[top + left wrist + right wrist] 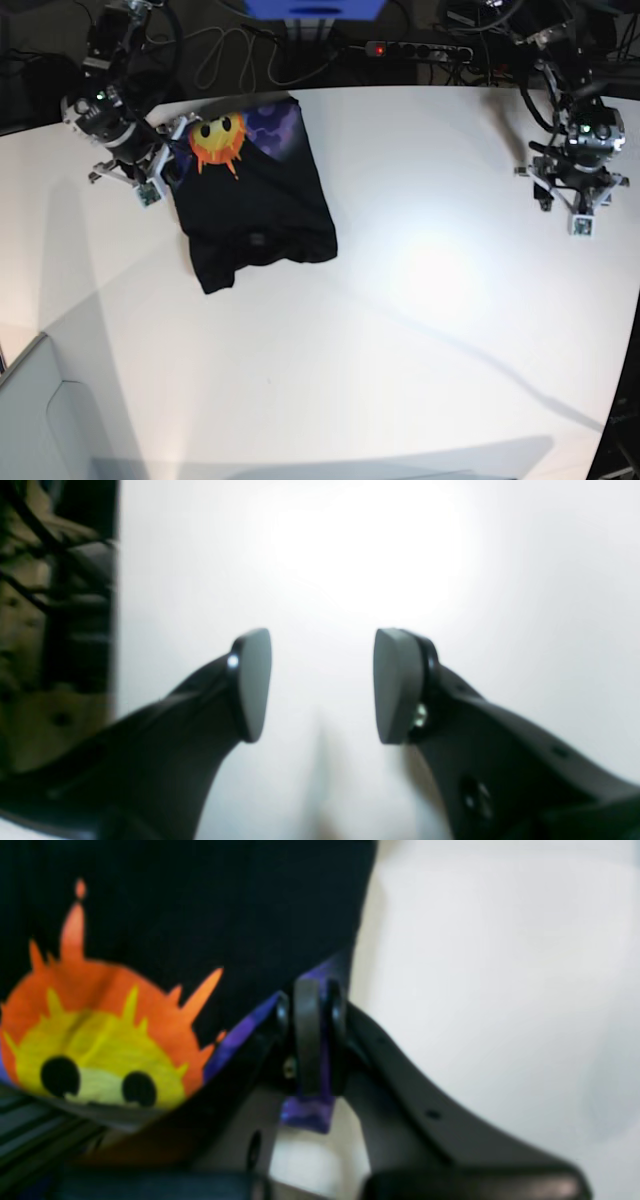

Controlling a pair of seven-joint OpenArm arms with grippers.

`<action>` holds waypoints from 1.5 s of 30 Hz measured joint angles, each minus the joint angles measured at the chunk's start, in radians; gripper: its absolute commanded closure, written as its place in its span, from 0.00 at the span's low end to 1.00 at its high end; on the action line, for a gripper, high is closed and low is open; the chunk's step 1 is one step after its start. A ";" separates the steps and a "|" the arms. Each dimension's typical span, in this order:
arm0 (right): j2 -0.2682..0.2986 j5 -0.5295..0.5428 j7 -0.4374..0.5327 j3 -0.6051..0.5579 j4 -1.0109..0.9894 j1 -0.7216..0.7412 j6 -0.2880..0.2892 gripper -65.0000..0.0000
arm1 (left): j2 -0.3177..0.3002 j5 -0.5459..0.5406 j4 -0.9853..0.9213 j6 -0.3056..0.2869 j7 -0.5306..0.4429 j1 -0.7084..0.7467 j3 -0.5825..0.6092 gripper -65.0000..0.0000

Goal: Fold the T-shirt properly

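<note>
The black T-shirt (pixel 258 205) lies folded at the table's back left, its orange-yellow sun print (pixel 220 136) and purple cloud facing up. In the right wrist view the sun print (pixel 95 1040) fills the left side. My right gripper (pixel 310 1040) is shut on a purple printed edge of the T-shirt (pixel 200 905); in the base view this gripper (pixel 168 152) is at the shirt's left edge. My left gripper (pixel 322 685) is open and empty over bare white table; in the base view it (pixel 577 208) is at the far right, well away from the shirt.
The white table (pixel 430 300) stretches between the arms. A power strip (pixel 415 49) and cables (pixel 225 55) lie behind its back edge. A grey panel (pixel 40 420) stands at the front left corner. Dark equipment (pixel 55 605) shows beyond the table edge.
</note>
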 measured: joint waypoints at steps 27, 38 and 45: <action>-0.014 -0.001 0.066 0.091 0.212 -0.249 0.000 1.00 | 0.178 -0.092 0.193 0.002 -0.001 0.325 -0.153 1.00; -0.106 0.016 0.089 0.194 0.089 -0.448 0.000 1.00 | 0.295 -0.229 0.153 -0.004 -0.015 0.566 -0.134 1.00; -0.058 0.008 0.190 0.190 -0.283 -0.381 -0.001 1.00 | 0.247 -0.236 -0.173 0.009 -0.219 0.597 -0.076 1.00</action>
